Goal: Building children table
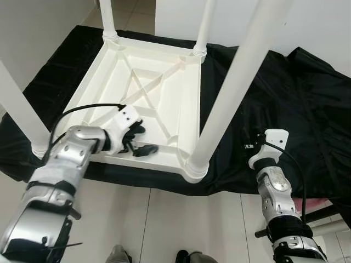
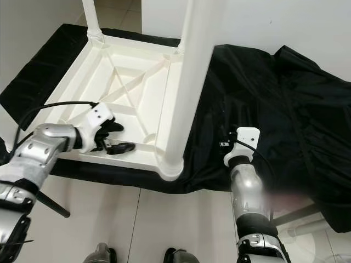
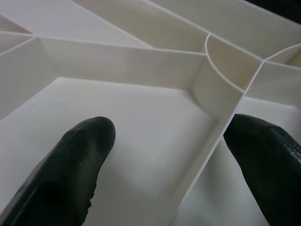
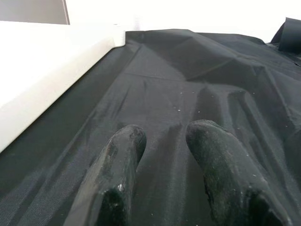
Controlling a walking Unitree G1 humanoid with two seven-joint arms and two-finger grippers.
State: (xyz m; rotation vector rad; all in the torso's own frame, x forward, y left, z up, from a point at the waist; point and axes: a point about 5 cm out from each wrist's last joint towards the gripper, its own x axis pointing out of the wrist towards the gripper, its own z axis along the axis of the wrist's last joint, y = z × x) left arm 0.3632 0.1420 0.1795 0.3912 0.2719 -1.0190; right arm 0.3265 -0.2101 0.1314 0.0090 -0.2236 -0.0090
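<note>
A raised work surface carries a black cloth (image 1: 307, 104), and on it we list one white children's table (image 1: 164, 82), upside down, legs up.

Left gripper (image 1: 138, 143): reaching over the table's near rim into the ribbed underside, jaws parted, nothing between them. In the left wrist view a thin white rib (image 3: 211, 146) runs between the two black fingers (image 3: 70, 174), with a flat open panel beyond the jaws, walled by further ribs.

Right gripper (image 4: 164, 141): out over bare cloth, well apart from the near leg (image 1: 230, 93); jaws narrowly parted, holding nothing. The right wrist view adds the table's outer wall (image 4: 47, 61) alongside, with open cloth ahead.
</note>
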